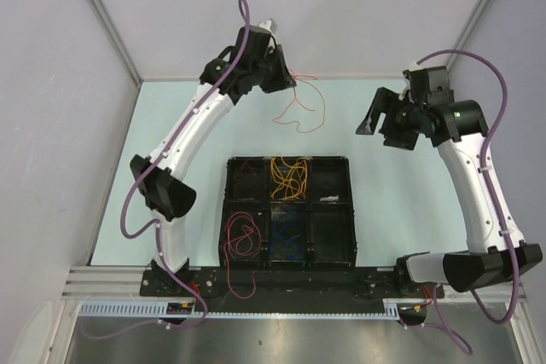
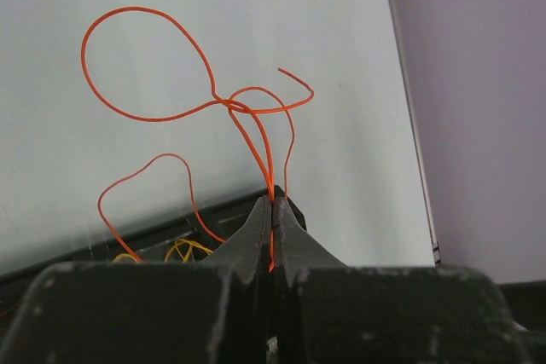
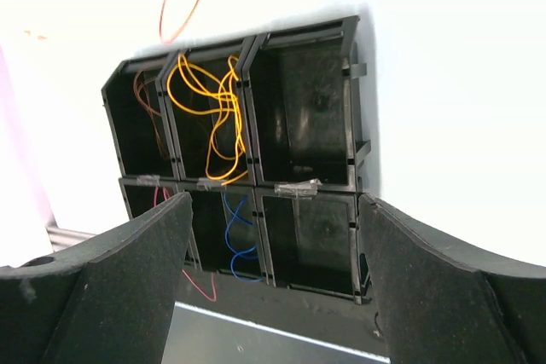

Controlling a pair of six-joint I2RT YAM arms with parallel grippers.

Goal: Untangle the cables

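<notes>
My left gripper (image 1: 280, 76) is raised over the table's far side, behind the tray, and is shut on a thin orange cable (image 1: 300, 110). In the left wrist view the cable (image 2: 232, 106) runs out from between the closed fingertips of the left gripper (image 2: 273, 202) and hangs in crossing loops. My right gripper (image 1: 374, 118) hovers open at the far right, holding nothing. The right gripper (image 3: 273, 202) looks down at the black tray (image 3: 299, 37). Its compartments hold yellow-orange cables (image 3: 213, 100), a dark red one (image 3: 149, 100), a blue one (image 3: 239, 236) and a red one (image 3: 200, 287).
The black six-compartment tray (image 1: 351, 210) sits at the table's centre, with its right-hand compartments bare and grey tape (image 1: 331, 200) on a divider. A red cable (image 1: 243, 240) spills over its near left wall. Enclosure walls ring the table, and a metal rail (image 1: 281, 314) runs along the near edge.
</notes>
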